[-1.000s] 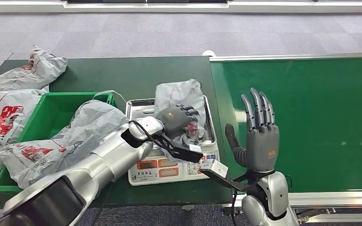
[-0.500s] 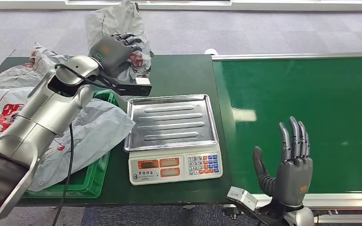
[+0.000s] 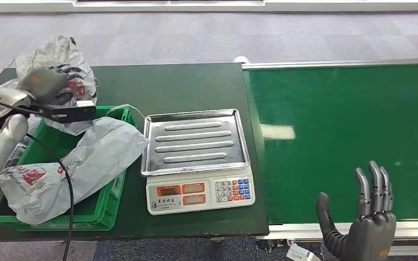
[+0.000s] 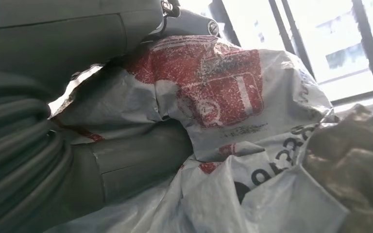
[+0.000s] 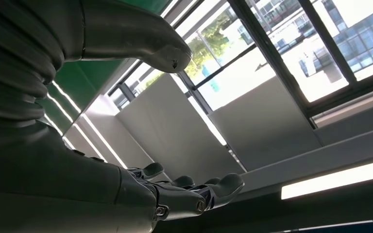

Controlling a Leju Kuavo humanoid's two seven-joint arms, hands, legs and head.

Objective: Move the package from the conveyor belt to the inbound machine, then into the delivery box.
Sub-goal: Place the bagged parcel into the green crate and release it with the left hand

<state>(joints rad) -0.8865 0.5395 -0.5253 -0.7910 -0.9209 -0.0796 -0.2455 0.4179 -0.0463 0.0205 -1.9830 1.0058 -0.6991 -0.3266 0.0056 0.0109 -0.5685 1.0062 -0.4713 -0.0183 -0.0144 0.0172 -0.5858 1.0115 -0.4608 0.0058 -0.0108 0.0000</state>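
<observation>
My left hand [image 3: 42, 82] grips a crumpled grey package [image 3: 65, 65] with a red print, held above the far end of the green delivery box [image 3: 100, 209]. In the left wrist view the same package [image 4: 233, 97] lies against the hand's [image 4: 53, 160] grey thumb and palm. The scale's steel tray [image 3: 195, 141] is bare, with its keypad [image 3: 234, 189] at the front. My right hand [image 3: 366, 223] is low at the near edge of the green conveyor belt [image 3: 348, 125], fingers straight and apart, holding nothing. The right wrist view has that hand [image 5: 126, 184] against windows and ceiling.
A grey bag [image 3: 81, 163] drapes over the box's near right rim. The same bag's printed end [image 3: 19, 185] lies inside the box at the left. The dark green table [image 3: 185, 81] carries the box and the scale. A black cable [image 3: 68, 179] hangs from my left arm.
My left hand carried the package leftward and higher, to above the box. My right hand sank further toward the frame's bottom. One second ago the package lay on the scale tray.
</observation>
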